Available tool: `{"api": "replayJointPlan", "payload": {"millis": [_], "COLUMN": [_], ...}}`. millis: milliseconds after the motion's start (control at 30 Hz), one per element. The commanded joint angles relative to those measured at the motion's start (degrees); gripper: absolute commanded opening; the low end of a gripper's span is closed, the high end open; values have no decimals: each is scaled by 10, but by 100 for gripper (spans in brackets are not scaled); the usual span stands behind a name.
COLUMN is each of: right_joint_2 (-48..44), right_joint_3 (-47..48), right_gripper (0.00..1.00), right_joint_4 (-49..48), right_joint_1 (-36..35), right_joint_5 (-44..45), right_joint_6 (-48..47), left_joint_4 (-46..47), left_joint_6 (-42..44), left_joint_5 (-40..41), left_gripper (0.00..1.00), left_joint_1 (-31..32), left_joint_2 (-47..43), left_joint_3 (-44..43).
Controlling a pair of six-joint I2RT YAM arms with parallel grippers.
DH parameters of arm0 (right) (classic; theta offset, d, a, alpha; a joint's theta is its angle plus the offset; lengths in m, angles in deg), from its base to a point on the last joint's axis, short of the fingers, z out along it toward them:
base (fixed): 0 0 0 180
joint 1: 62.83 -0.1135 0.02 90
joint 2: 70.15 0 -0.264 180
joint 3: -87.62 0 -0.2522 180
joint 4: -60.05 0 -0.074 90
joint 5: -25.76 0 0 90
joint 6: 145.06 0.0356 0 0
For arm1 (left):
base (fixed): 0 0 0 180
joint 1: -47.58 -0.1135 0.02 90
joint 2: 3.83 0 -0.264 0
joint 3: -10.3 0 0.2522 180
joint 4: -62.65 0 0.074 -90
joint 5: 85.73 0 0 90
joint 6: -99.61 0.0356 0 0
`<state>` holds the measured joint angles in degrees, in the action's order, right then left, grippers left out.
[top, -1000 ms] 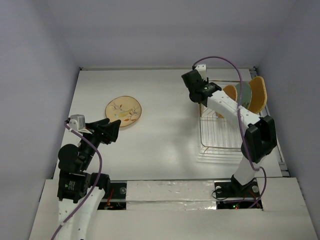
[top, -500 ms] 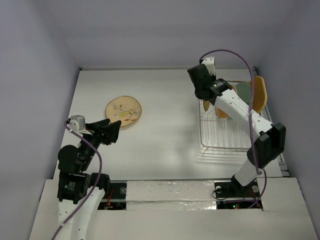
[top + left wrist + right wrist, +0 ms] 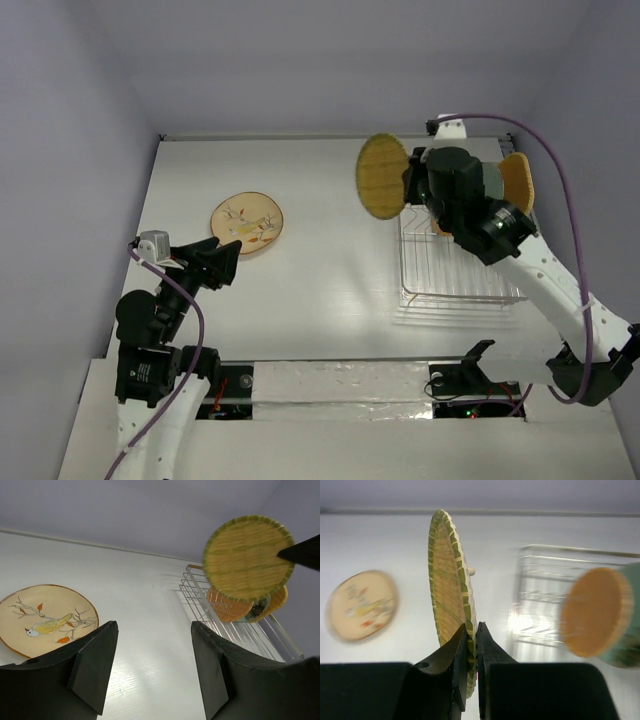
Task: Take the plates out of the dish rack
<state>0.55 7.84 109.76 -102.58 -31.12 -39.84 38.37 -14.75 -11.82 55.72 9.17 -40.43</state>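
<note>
My right gripper [image 3: 407, 182] [image 3: 471, 628] is shut on the rim of the yellow-tan woven plate [image 3: 383, 177] [image 3: 448, 592] [image 3: 248, 557]. It holds the plate on edge in the air, left of the dish rack [image 3: 455, 270] [image 3: 235, 630] [image 3: 542, 577]. Standing in the rack are an orange-tan plate [image 3: 595, 612] [image 3: 226, 607] and a mint-green plate [image 3: 491, 186] [image 3: 630, 635], with another orange rim [image 3: 518, 186] behind them. The cream floral plate [image 3: 248, 222] [image 3: 45, 622] lies flat on the table at the left. My left gripper [image 3: 226, 262] [image 3: 154, 626] is open and holds nothing, near that plate.
The white table [image 3: 330, 260] is walled at the back and on both sides. The rack stands by the right wall. The right arm [image 3: 530, 265] stretches over the rack's front half.
My right gripper has shut on the woven plate and lifted it up out of the rack, to the left. The left arm has not moved.
</note>
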Motion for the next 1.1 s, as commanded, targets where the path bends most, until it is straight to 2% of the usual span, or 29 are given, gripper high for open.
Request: {"api": "replayJointPlan", "payload": {"millis": [0,200,367,600,767,867,900,933,1000,1067], "right_joint_2": [20,71,112,138,155,161,161,161,163,168], "right_joint_3": [-92,-153,-224,-303,-335,-350,-353,-357,-367,-373], "right_gripper": [0,0,0,0,0,18,30,36,44,44], "right_joint_4": [-143,-207,-264,-298,-299,-287,-282,-279,-275,-277], "right_joint_1": [-14,-30,-30,-30,-30,-30,-30,-30,-30,-30], "right_joint_5": [-207,-277,-375,-361,-305,-253,-235,-209,-194,-190], "right_joint_6": [47,71,85,118,139,153,159,162,172,179], "left_joint_4": [30,30,31,32,33,33,32,33,32,33], "left_joint_6": [-1,-1,-2,-1,-2,-2,-1,-2,-1,-1], "left_joint_5": [-8,-8,-9,-10,-13,-14,-14,-14,-14,-15], "left_gripper": [57,57,57,57,57,57,57,57,57,57], "left_joint_1": [-3,-3,-8,-8,-8,-8,-8,-8,-8,-8], "left_joint_2": [5,7,7,9,9,9,10,9,9,8], "left_joint_3": [5,6,7,6,7,7,7,7,7,7]}}
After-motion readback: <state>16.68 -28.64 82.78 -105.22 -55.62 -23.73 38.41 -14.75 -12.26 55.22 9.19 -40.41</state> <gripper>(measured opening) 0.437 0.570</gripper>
